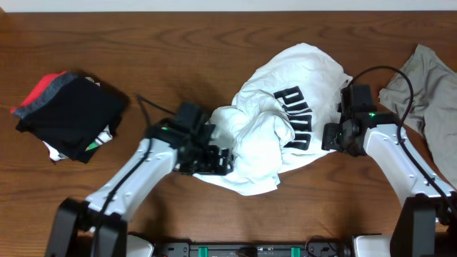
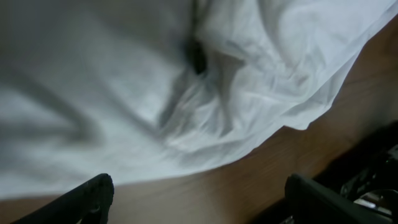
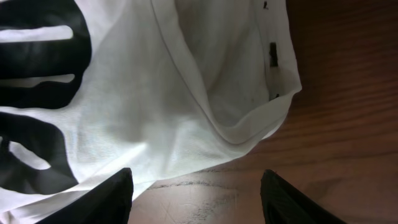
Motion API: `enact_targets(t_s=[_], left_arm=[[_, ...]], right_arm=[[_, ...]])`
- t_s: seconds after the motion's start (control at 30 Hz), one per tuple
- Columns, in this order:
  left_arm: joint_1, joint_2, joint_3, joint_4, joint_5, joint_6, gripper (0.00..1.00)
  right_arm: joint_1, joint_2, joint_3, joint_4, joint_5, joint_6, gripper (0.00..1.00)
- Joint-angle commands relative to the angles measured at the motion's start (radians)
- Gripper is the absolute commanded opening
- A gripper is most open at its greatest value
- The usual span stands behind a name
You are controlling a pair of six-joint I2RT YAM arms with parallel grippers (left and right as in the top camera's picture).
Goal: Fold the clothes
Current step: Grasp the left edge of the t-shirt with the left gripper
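Item: white T-shirt, short-sleeved, soft cotton-like fabric, unfolded. Condition: crumpled in a loose heap near the middle of the wooden counter, with the near-left part bunched into a raised knot of folds and the far part spread flatter. Marking: black block lettering runs across the spread part, partly creased, with its left side up against the bunched cloth. In the right wrist view a stitched hem curves over bare wood beside large black letter shapes, and a small dark tag sits near that edge. Related items: black and red garments piled at the counter's left end, well apart from the shirt; khaki-grey garment at the far right edge, partly out of frame. Left gripper: at the shirt's near-left edge, fingers spread wide, bare wood between them, nothing held. Right gripper: at the shirt's right edge beside the lettering, fingers parted, hem lying just ahead of the tips, nothing held.
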Motion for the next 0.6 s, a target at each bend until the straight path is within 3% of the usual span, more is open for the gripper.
enact_targets(t_s=[0.0,0.17,0.23,0.33,0.43,0.57], left_arm=[[-0.069,0.057,0.012,0.069,0.014,-0.045,0.90],[-0.152,0.116,0.012,0.182,0.013,-0.045,0.89],[-0.177,0.140,0.012,0.212,0.013,-0.045,0.84],[-0.197,0.165,0.012,0.217,0.002,-0.045,0.54],[-0.198,0.171,0.013,0.196,-0.031,-0.045,0.06],[-0.163,0.138,0.016,0.103,-0.196,-0.045,0.06]], right_arm=[[-0.004,0.007,-0.006,0.003,0.014,0.013,0.64],[-0.004,0.006,-0.006,0.004,0.013,0.013,0.63],[-0.004,0.007,-0.006,0.004,0.013,0.013,0.62],[-0.004,0.006,-0.006,0.005,0.013,0.013,0.61],[-0.004,0.007,-0.006,0.004,0.013,0.013,0.61],[-0.005,0.007,-0.006,0.005,0.014,0.013,0.62]])
